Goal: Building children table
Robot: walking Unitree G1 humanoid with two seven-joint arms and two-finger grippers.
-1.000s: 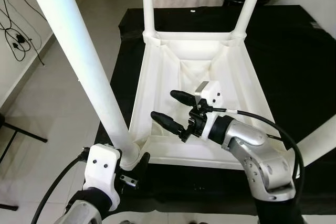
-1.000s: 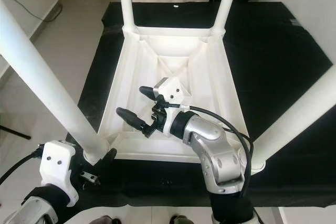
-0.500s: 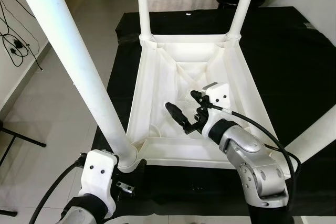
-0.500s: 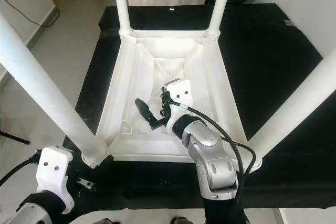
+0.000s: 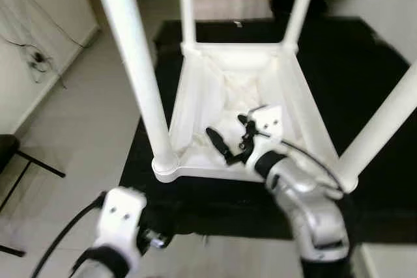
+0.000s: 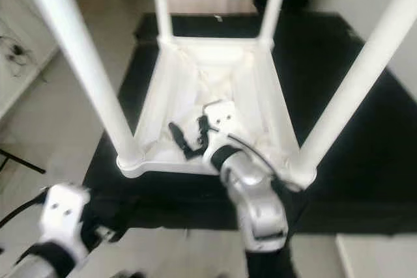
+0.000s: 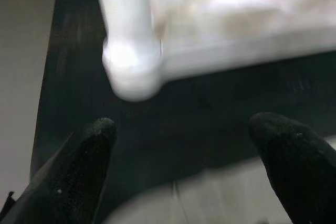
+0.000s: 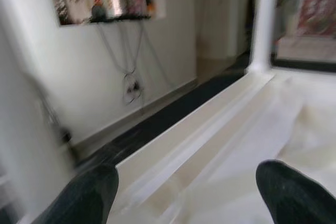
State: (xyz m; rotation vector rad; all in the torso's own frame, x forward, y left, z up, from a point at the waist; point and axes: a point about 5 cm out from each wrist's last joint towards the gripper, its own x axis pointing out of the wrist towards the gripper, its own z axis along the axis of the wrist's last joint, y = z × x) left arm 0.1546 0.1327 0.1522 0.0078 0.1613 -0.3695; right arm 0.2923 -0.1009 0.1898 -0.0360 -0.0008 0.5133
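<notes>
Nearest, the left gripper [image 7: 184, 145] hangs low just off the table's [image 5: 195, 96] near left corner, over the edge of the black mat [image 5: 371, 69], its fingers spread wide and holding nothing. The table stands upside down on that mat, four legs up, with the near left leg [image 5: 133, 50] seated in its corner socket. The right gripper [image 5: 229, 136] reaches over the near rim into the hollow underside, fingers apart and empty.

The table looks like moulded white plastic: light, stiff and probably slick. Its round legs would be hard to pinch, so the rim or a leg close to its socket seems the safer hold.

Bare floor [image 5: 71, 115] lies left of the table, while the upright legs crowd any arm swing above it. Beyond the far legs stands dark, blurred furniture.
</notes>
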